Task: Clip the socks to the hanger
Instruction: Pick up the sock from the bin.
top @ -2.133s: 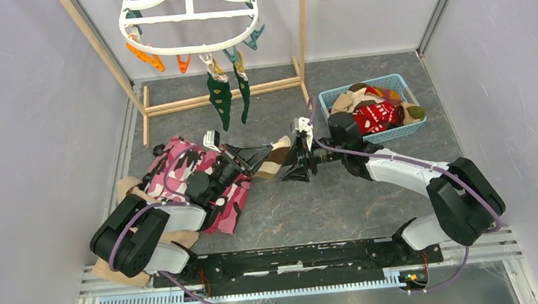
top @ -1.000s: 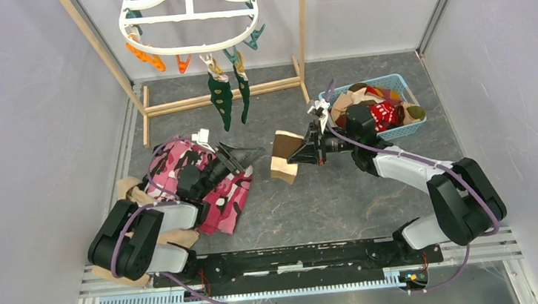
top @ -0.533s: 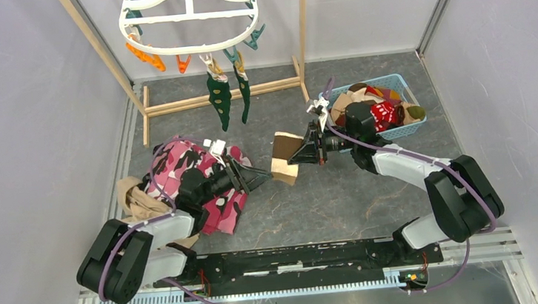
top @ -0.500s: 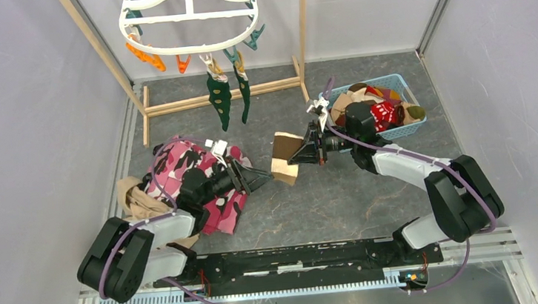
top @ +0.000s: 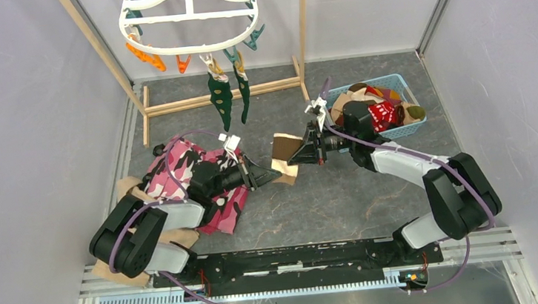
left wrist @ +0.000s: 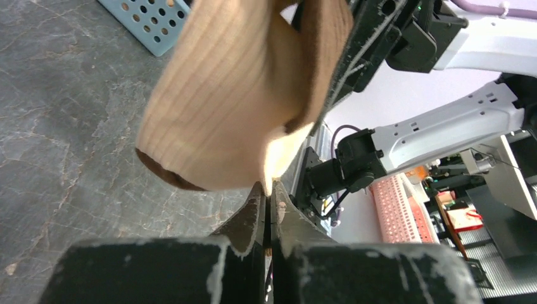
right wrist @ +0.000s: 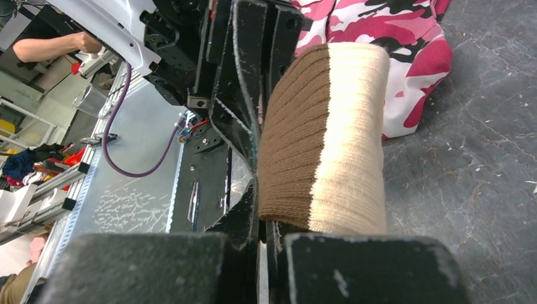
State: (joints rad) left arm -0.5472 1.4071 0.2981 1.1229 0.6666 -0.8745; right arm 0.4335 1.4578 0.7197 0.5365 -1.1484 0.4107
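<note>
Left claw (top: 272, 175) is fully closed, and from its own cam it looks like it's only nipping the thin pale bottom edge of the sock (top: 285, 156). That's a tiny bite, right at the fingertips. The arm reaches out over the pink camo thing (top: 178, 164), which isn't part of the job.

The sock is the tan and brown ribbed one. It's held up off the table mid-scene, between the two claws and well short of the hanger (top: 164, 19) at the back. The hanger already has two green socks (top: 221, 101) dangling from its front clips, and there are spare orange and teal clips either side of them.

Right claw (top: 297, 154) is clamped shut too, with the sock folded over its fingers, brown half on one side and cream on the other. So both claws have the same sock. The rest of the socks are piled in the blue basket (top: 385, 79) behind the right arm.

My read is that this is a regrip or handover before clipping. If it were me:
- don't let the right one go until the left has a deeper bite, because that edge could slip out
- pull the two apart gently so one edge goes flat and taut
- feed that flat edge up into a free clip, not a bunched fold
</note>
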